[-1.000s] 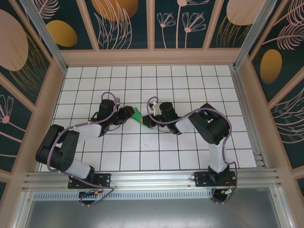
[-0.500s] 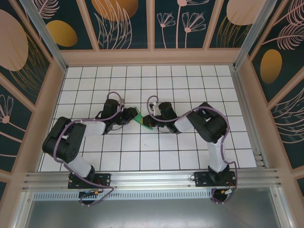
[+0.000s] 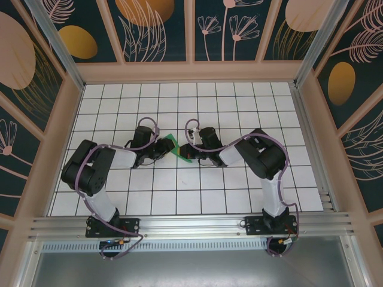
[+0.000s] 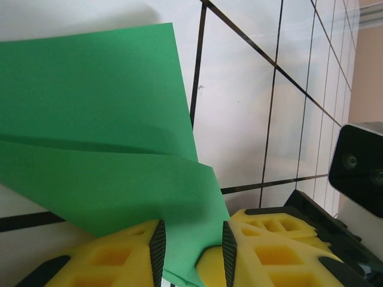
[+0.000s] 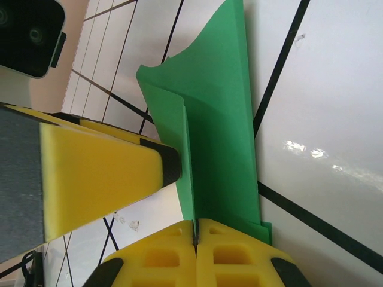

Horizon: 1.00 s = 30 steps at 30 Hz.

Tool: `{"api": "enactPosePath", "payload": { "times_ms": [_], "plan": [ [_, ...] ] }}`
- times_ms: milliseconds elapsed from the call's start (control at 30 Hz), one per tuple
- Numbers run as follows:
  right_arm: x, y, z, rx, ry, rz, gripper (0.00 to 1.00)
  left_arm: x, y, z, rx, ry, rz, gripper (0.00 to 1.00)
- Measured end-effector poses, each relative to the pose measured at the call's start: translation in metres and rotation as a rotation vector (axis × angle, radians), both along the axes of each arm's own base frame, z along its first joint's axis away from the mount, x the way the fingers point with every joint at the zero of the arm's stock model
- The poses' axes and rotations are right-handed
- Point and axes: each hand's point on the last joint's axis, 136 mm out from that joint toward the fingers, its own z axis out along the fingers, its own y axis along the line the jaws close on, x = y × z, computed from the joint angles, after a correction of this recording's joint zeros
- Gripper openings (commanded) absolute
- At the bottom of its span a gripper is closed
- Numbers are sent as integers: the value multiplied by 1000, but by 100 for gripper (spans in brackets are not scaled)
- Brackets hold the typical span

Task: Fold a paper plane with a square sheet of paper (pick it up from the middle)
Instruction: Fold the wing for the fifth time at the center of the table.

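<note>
The green sheet of paper [image 3: 178,147] lies folded into a slim shape with a centre crease, mid-table between both grippers. My right gripper [image 5: 195,230] is shut on its upright crease [image 5: 190,149], with the wider flap [image 5: 227,119] raised off the tiles. In the top view the right gripper [image 3: 189,153] sits at the paper's right end. My left gripper [image 4: 191,242] is open, and a loose flap of the paper [image 4: 119,119] passes through the gap between its fingers [image 4: 157,248]. Seen from above, the left gripper [image 3: 164,149] is at the paper's left edge.
The white grid table [image 3: 239,107] is fenced by wooden walls [image 3: 191,72]. The right wrist's camera housing [image 4: 359,167] sits close on the right of the left wrist view. One yellow left finger [image 5: 102,173] crosses the right wrist view beside the crease.
The left arm's elbow has swung inward and forward, and its jaws have narrowed around the paper flap. The paper has tilted slightly. The right gripper keeps its hold in place.
</note>
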Motion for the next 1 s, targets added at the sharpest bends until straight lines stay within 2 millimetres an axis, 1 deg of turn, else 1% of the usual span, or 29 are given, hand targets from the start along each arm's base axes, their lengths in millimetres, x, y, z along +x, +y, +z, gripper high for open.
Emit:
{"api": "enactPosePath", "payload": {
  "times_ms": [233, 300, 400, 500, 633, 733, 833, 1000],
  "plan": [
    [1, 0, -1, -9, 11, 0, 0, 3, 0, -4, 21, 3, 5, 32],
    [1, 0, 0, -16, 17, 2, 5, 3, 1, -5, 31, 11, 9, 31],
    [2, 0, 1, -35, 28, 8, 15, 3, 1, -7, 45, 20, 9, 29],
    [2, -3, 8, -52, 28, 12, 19, 4, 2, -8, 55, 25, 14, 28],
    [4, -10, 23, -62, 13, 10, 20, 4, 2, -8, 58, 28, 16, 27],
    [4, -12, 30, -65, 3, 17, 19, 4, 2, -8, 59, 28, 16, 27],
    [-3, -12, 28, -67, 24, 43, 18, 4, 3, -8, 59, 28, 16, 27],
    [-9, -15, 22, -88, 47, 61, 21, 4, 3, -8, 59, 29, 16, 27]
  ]
}}
